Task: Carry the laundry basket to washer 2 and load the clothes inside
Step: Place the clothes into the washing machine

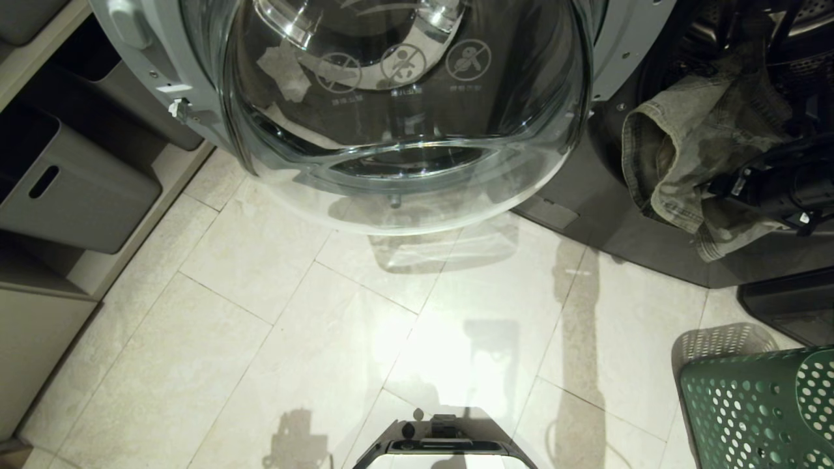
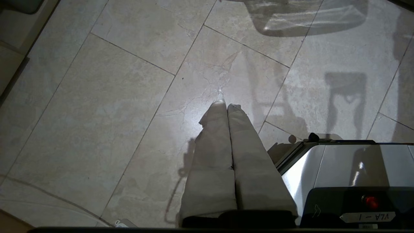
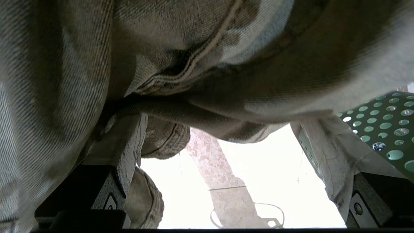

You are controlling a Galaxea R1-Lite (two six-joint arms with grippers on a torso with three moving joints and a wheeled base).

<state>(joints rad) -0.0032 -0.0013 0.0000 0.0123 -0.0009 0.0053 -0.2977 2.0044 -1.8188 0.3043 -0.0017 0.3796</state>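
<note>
Faded denim clothes (image 1: 690, 150) hang out of the washer (image 1: 619, 221) at the upper right, half over the lip of its dark drum. My right arm (image 1: 782, 185) reaches in from the right against that cloth. In the right wrist view the clothes (image 3: 194, 48) drape over my right gripper (image 3: 220, 136). Its fingers (image 3: 124, 149) stand wide apart and open, their tips under the fabric. The green perforated laundry basket (image 1: 756, 410) stands on the floor at the lower right, below that arm. My left gripper (image 2: 226, 105) is shut and empty, pointing down at the tiles.
The washer's round glass door (image 1: 404, 98) swings open across the top middle of the head view. Grey storage bins (image 1: 71, 189) sit on shelving at the left. My own base (image 1: 443, 446) shows at the bottom edge, on pale floor tiles (image 1: 260, 312).
</note>
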